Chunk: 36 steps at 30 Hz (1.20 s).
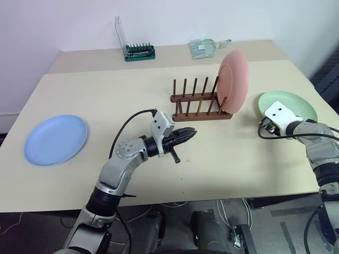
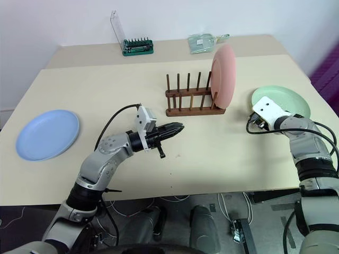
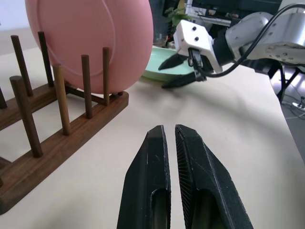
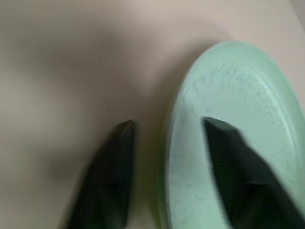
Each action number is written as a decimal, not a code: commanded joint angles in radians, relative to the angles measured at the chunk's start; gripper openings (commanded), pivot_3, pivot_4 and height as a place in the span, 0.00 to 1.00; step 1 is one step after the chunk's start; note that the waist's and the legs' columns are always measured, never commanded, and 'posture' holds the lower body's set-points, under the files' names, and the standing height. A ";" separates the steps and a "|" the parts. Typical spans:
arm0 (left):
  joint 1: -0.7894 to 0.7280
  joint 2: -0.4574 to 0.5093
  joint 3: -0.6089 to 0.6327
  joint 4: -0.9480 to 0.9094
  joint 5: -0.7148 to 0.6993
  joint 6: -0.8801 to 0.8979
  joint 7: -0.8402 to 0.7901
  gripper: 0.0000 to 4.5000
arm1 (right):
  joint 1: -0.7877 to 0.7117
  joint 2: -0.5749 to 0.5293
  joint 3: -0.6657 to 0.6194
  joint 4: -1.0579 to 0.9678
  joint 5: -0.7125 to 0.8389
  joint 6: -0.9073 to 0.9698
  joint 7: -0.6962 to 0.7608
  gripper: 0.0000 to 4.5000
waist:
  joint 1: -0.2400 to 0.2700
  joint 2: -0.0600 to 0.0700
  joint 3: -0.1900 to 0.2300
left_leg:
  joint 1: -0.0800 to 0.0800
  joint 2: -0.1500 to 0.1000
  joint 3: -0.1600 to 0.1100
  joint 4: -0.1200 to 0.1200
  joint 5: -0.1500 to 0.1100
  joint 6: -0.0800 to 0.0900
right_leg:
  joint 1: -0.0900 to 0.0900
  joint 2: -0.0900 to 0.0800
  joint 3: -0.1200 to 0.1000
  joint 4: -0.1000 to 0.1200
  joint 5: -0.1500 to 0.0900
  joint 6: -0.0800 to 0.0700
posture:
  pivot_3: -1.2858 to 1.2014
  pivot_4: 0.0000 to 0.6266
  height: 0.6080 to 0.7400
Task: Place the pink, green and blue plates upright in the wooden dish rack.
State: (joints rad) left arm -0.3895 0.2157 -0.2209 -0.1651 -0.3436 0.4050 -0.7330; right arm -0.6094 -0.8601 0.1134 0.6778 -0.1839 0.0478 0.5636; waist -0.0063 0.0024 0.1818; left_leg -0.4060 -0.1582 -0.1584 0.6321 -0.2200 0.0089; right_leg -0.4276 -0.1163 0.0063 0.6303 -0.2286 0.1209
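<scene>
Right gripper (image 4: 164, 186) straddles green plate (image 1: 294, 103) rim, jaws apart, unclamped. Left gripper (image 1: 186, 136) clenched, empty, before wooden dish rack (image 1: 198, 103) (pink plate (image 1: 233, 80) upright inside). Blue plate (image 1: 55, 139) far left; screwdriver bit set (image 1: 139, 51) behind; beige table (image 1: 222, 159).

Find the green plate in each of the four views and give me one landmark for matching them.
Left eye view: green plate at the right table edge, right of the rack.
Right eye view: the same spot, behind the right gripper.
Left wrist view: a pale green sliver beyond the pink plate.
Right wrist view: its rim runs between the two open fingers.
Shared landmark: the right gripper at the plate's near rim.
</scene>
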 commanded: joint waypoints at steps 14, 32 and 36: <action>0.031 0.027 0.047 -0.074 -0.008 -0.021 0.040 0.07 | -0.355 0.096 -0.360 -0.287 0.392 0.065 -0.080 0.01 | -0.004 0.001 0.001 | 0.000 0.004 0.007 -0.002 0.000 0.000 | -0.004 0.004 0.008 0.001 0.000 0.000 | 0.52 0.24 1.00; 0.130 0.145 0.135 -0.120 0.010 -0.027 0.083 0.07 | -0.338 0.402 -0.474 -0.700 1.360 0.946 -0.272 0.01 | 0.003 0.000 0.001 | 0.000 0.007 0.009 -0.001 -0.002 0.003 | -0.005 0.004 0.009 -0.001 0.002 -0.003 | 0.52 0.24 1.00; 0.128 0.135 0.123 -0.123 0.010 -0.027 0.087 0.07 | -0.343 0.439 -0.473 -0.607 1.316 0.933 -0.363 0.01 | -0.001 0.000 0.001 | 0.000 0.007 0.011 -0.002 -0.002 0.003 | -0.005 0.004 0.010 -0.001 0.003 -0.002 | 0.52 0.24 1.00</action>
State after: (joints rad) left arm -0.2537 0.3513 -0.1010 -0.2463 -0.3342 0.4018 -0.6477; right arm -0.9163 -0.4243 -0.3309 0.0722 1.1376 0.9966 0.2237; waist -0.0077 0.0024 0.1826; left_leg -0.4065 -0.1516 -0.1468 0.6303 -0.2223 0.0115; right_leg -0.4334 -0.1122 0.0169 0.6298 -0.2256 0.1193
